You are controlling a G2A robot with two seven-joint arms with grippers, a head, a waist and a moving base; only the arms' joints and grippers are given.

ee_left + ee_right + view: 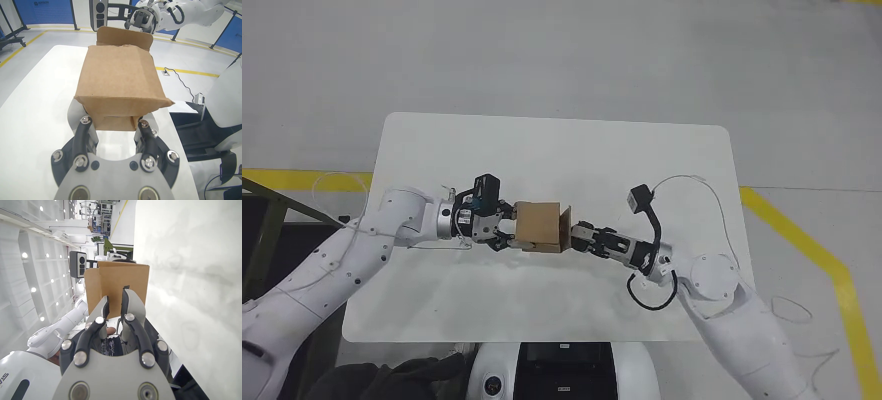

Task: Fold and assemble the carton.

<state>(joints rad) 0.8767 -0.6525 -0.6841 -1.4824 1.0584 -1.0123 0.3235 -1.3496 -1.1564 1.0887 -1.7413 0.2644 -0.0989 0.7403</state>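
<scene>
Left hand clamping carton, far flap raised

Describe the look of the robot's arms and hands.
The left arm and right arm have smooth, rounded white shells; a black cable curves beside the right wrist. The left hand and right hand are alike: a grey metal plate with silver bolts, black linkages, and pale fingers with black pads.
</scene>
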